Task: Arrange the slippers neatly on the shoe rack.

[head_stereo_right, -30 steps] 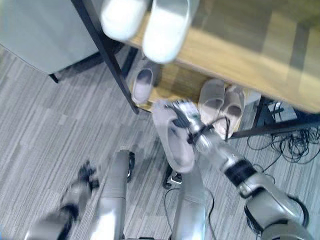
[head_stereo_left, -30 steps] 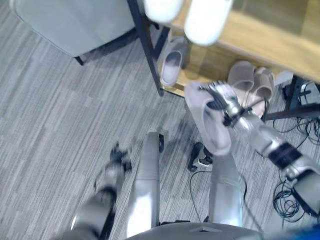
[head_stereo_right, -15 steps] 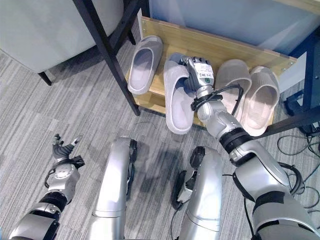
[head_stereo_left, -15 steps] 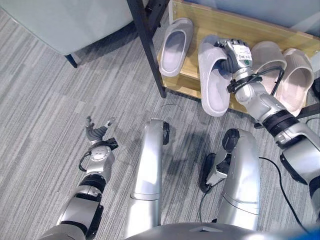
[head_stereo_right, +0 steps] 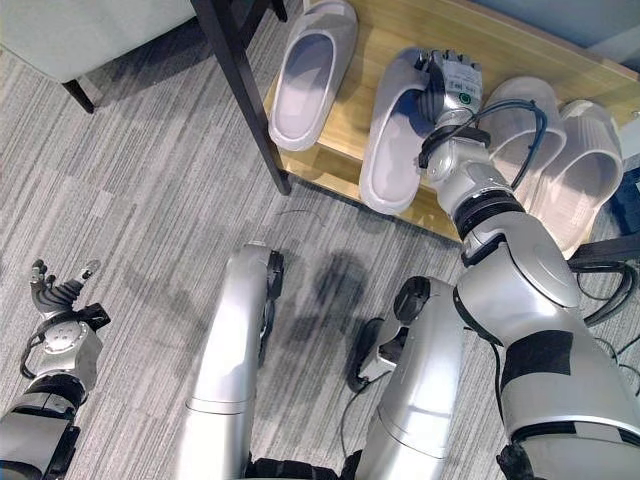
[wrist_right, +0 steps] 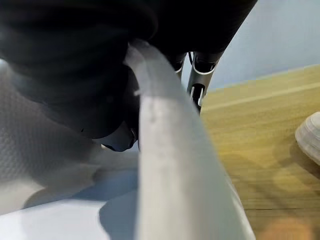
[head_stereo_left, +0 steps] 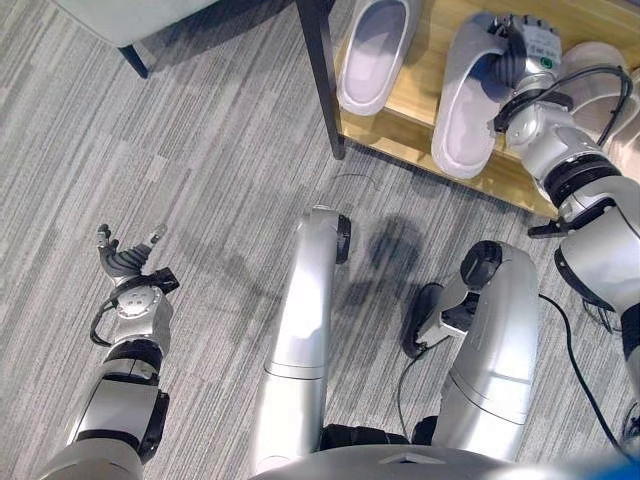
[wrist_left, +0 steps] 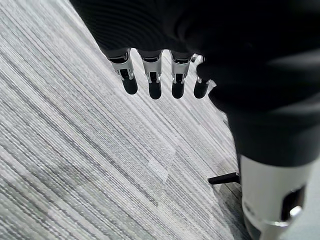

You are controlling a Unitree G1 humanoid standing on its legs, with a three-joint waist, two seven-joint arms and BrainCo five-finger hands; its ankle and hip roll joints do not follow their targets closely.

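A pale grey slipper lies toe-in on the wooden bottom shelf of the shoe rack, its heel at the shelf's front edge. My right hand is shut on its toe end, fingers curled over the upper; the right wrist view shows the slipper's rim pinched against the hand. A matching slipper rests to its left on the same shelf. A beige pair sits to the right of the hand. My left hand hangs open over the carpet, far from the rack, with its fingers straight.
A black rack leg stands at the shelf's left front corner. A grey chair seat is at the upper left. Grey striped carpet covers the floor in front of the rack.
The camera has tilted down towards the floor. My right hand has pushed the held slipper further onto the shelf, so its heel overhangs the edge less. The left hand stays open.
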